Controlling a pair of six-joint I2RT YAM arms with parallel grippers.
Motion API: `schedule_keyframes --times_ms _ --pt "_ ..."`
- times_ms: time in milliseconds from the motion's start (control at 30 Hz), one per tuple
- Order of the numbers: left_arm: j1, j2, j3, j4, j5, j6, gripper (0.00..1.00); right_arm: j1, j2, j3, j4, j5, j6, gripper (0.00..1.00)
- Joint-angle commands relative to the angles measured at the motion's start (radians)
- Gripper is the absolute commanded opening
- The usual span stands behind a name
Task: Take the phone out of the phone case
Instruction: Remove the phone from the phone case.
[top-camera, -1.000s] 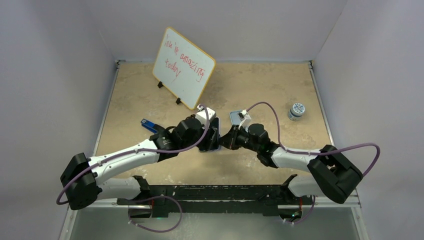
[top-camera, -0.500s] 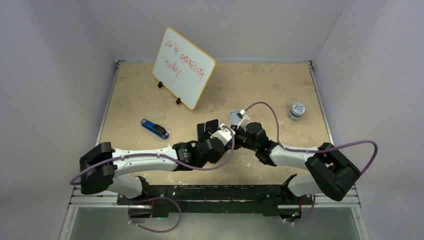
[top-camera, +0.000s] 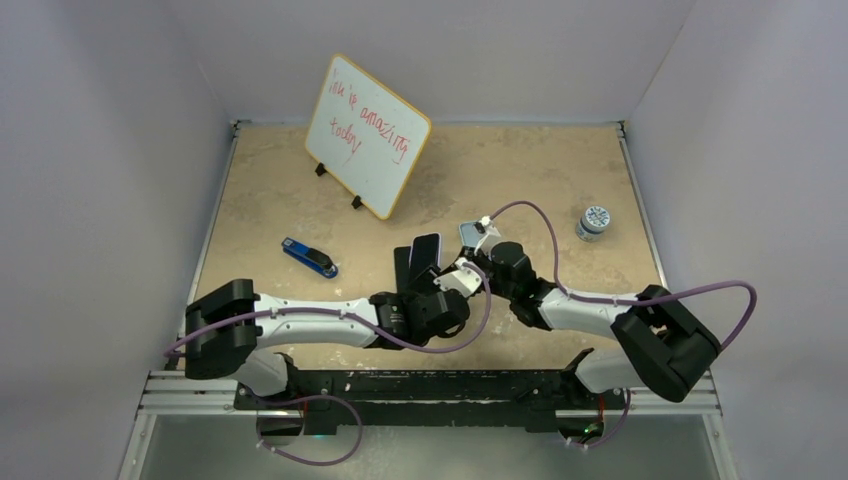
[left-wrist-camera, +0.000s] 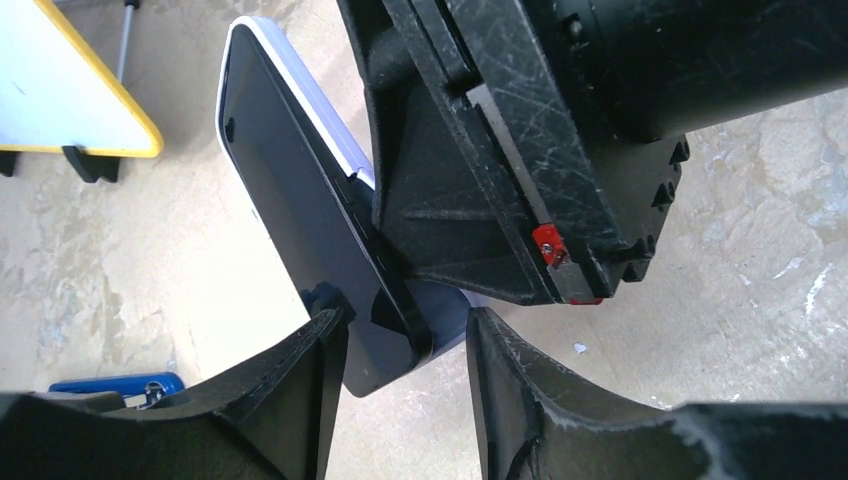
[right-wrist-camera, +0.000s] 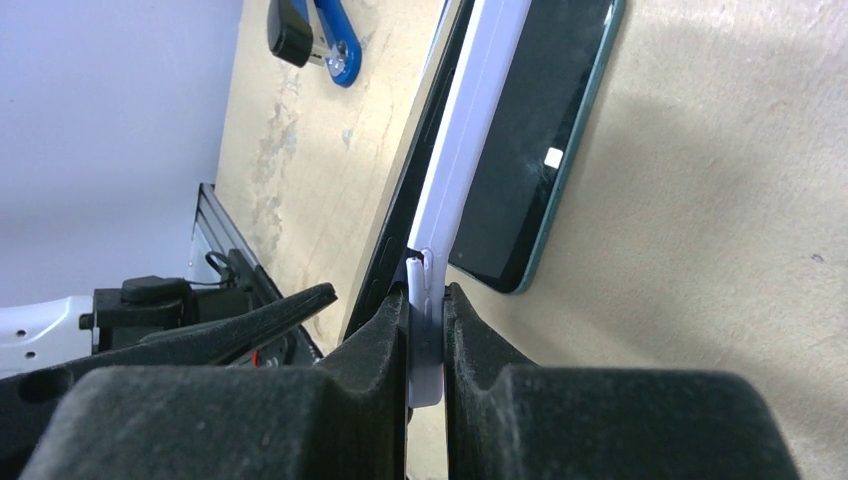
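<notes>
A: Start nearest the bases.

B: Notes the left tool (left-wrist-camera: 405, 325) low at centre, fingers (left-wrist-camera: 300, 400) set apart on either side of the lower end of the phone case (right-wrist-camera: 462, 130). Not gripping yet, merely bracketing it.

A: Locate the phone.

B: Finds the phone (left-wrist-camera: 290, 200) partly out of the case, dark screen inside a pale rim. Held up on end and tilted, over the middle of the surface (top-camera: 520, 170). Cannot confirm contact with the surface.

A: Check the right tool.

B: Confirms the right tool (right-wrist-camera: 425, 300) pressed onto the pale edge of the case, pinching it from the right side, close against the left tool.

A: Continue outward.

B: Records a dark slab (right-wrist-camera: 535, 130) with a teal rim, lying flat just left of the case. Logs a blue stapler (top-camera: 308, 257) to the left, well apart. Logs a small capped jar (top-camera: 593, 222) out to the right. Ends with a whiteboard (top-camera: 367, 135) in red handwriting, propped on its feet at the far left.
</notes>
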Motion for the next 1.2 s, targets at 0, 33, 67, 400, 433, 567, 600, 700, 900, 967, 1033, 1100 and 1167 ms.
schedule_keyframes --times_ms 0,33,67,400,433,567,600,700,900,967,1033,1100,1167 --pt "0.010 0.004 0.036 -0.037 -0.143 0.000 0.47 0.008 -0.008 0.051 0.067 -0.037 0.026 0.00" --pt "0.010 0.009 0.035 -0.039 -0.149 0.001 0.46 0.007 -0.007 0.053 0.069 -0.040 0.028 0.00" --pt "0.010 0.014 0.035 -0.046 -0.157 -0.002 0.44 0.007 -0.005 0.055 0.069 -0.043 0.029 0.00" --pt "0.010 -0.075 0.023 -0.065 -0.096 -0.001 0.52 0.007 0.004 0.052 0.059 -0.048 0.026 0.00" --pt "0.010 -0.094 0.012 -0.048 -0.080 0.007 0.54 0.007 0.006 0.053 0.061 -0.047 0.025 0.00" --pt "0.014 -0.126 -0.006 -0.034 -0.057 0.016 0.56 0.007 0.005 0.050 0.065 -0.047 0.031 0.00" --pt "0.015 -0.124 -0.004 -0.039 -0.059 0.015 0.56 0.007 0.000 0.048 0.063 -0.047 0.032 0.00" --pt "0.021 -0.105 -0.002 -0.047 -0.058 0.013 0.56 0.007 -0.010 0.048 0.056 -0.044 0.032 0.00" --pt "0.022 -0.030 0.011 -0.048 -0.057 0.009 0.56 0.007 -0.021 0.050 0.050 -0.050 0.037 0.00" --pt "0.022 -0.005 0.012 -0.049 -0.071 0.004 0.56 0.007 -0.025 0.048 0.052 -0.055 0.042 0.00" --pt "0.022 0.019 0.012 -0.048 -0.090 -0.003 0.56 0.007 -0.030 0.047 0.052 -0.062 0.047 0.00" --pt "0.022 0.042 0.013 -0.046 -0.113 -0.007 0.56 0.007 -0.036 0.048 0.052 -0.065 0.049 0.00" --pt "0.022 0.066 0.023 -0.057 -0.144 -0.019 0.56 0.007 -0.041 0.050 0.048 -0.066 0.049 0.00"
